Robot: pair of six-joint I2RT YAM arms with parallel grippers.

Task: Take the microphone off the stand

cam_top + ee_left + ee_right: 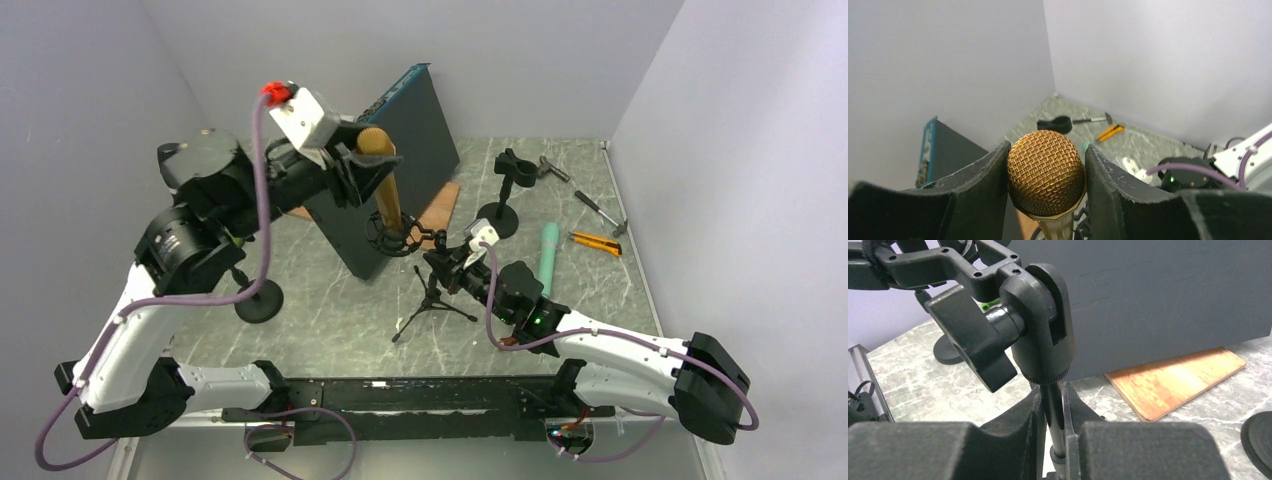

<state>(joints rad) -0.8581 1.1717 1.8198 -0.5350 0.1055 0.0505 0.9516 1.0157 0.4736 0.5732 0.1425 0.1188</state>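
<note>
Gold microphone (1046, 172) upright just above shock mount (397, 238) atop stand (432, 297) — mid-table, just in front of dark panel (415, 150). Pinched at mesh head by left gripper (1046, 162), both fingers touching grille. Clamped on thin stand pole, just below swivel joint (1040, 330): right gripper (1054, 427), nearly closed. Farther right on table (330, 310) — teal tube (548, 255), utility knife (596, 242).
</note>
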